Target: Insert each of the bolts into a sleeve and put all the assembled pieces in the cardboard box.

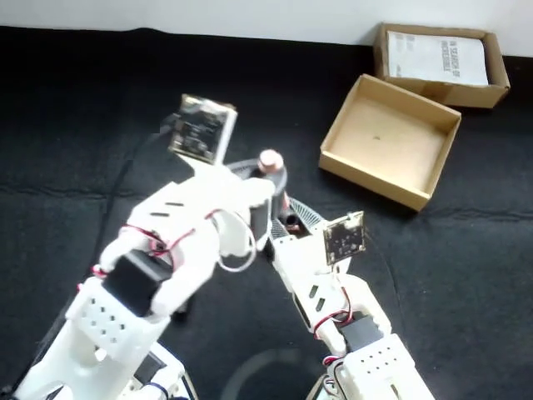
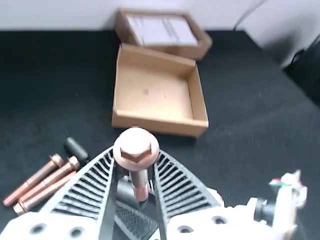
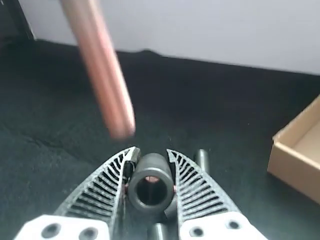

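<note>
Above the table (image 1: 67,100), the left gripper (image 2: 136,154) is pinching a bolt (image 2: 136,145) head-up; the right gripper (image 3: 151,154) is clamping a sleeve (image 3: 149,187).
Left wrist view is showing three spare bolts (image 2: 42,182) and a loose sleeve (image 2: 75,147) near the cardboard box (image 2: 160,125); right wrist view is showing the bolt tip hanging close to the held sleeve. Black cloth (image 1: 466,275) is covering the table; a white wall (image 1: 250,12) is running behind.

The bolt (image 3: 102,70) just above the sleeve (image 3: 149,186) — cardboard box (image 1: 375,182) farther behind them.

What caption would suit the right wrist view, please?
Right gripper grips a dark sleeve, a copper bolt's tip poised near its mouth.
</note>
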